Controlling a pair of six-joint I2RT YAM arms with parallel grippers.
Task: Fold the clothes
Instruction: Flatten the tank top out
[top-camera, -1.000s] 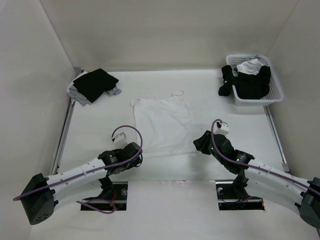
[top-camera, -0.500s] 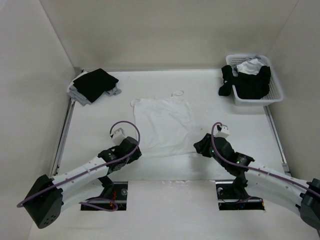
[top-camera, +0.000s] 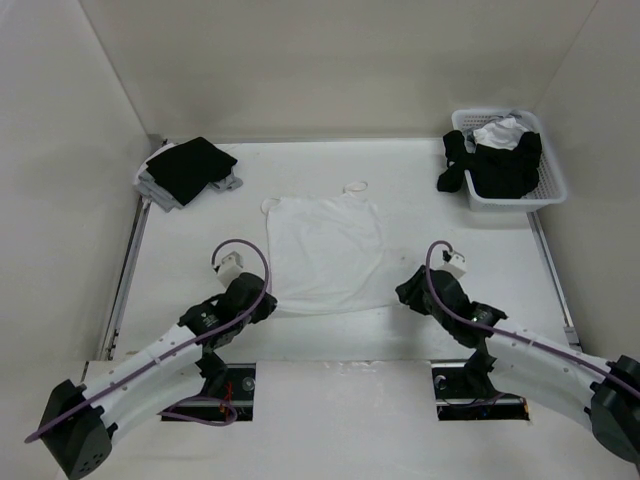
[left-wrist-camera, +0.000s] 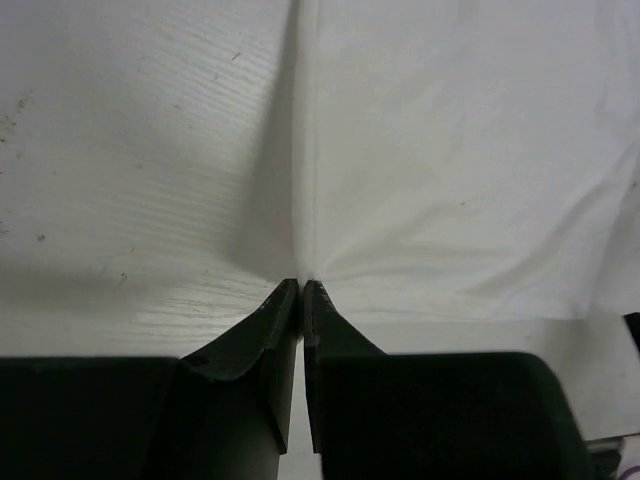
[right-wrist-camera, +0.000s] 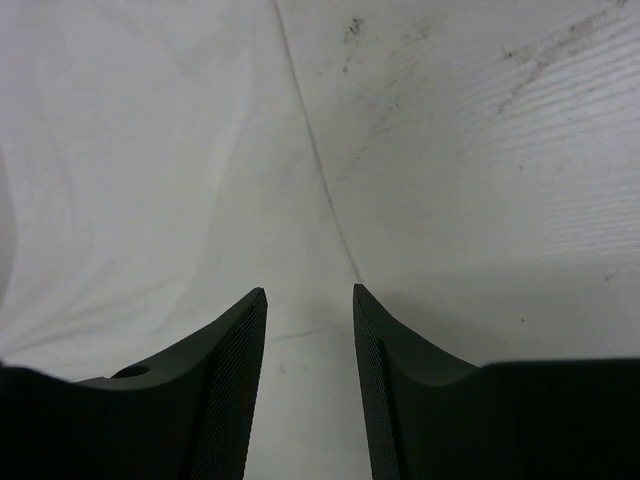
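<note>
Top external view first: a thin white camisole (top-camera: 328, 250) is seen spread flat in the middle of the white worktop (top-camera: 200, 235). It's roughly rectangular, with two narrow strap loops (top-camera: 355, 186) poking out at the far edge and the hem turned toward the arms. The left claw (top-camera: 262, 300) is placed at the hem's near-left corner. On the left wrist view its dark, tapered fingers (left-wrist-camera: 260, 330) are clenched tip to tip on the cloth edge, with soft creases fanning out from the pinch. The right claw (top-camera: 405, 293) is found just by the near-right corner. On the right wrist view its jaws are held apart, released, with finely ribbed pads (right-wrist-camera: 238, 370) showing. The fabric's side edge is seen running toward the gap, smooth cloth on one side and speckled, faintly ridged worktop on the other; whether cloth is touched there can't be told. At far right, a white lattice-walled plastic basket (top-camera: 548, 185) is stuffed with crumpled black and white garments (top-camera: 505, 165), one draped over its rim. At far left, a black folded garment (top-camera: 190, 168) is stacked on grey cloth (top-camera: 150, 187).
</note>
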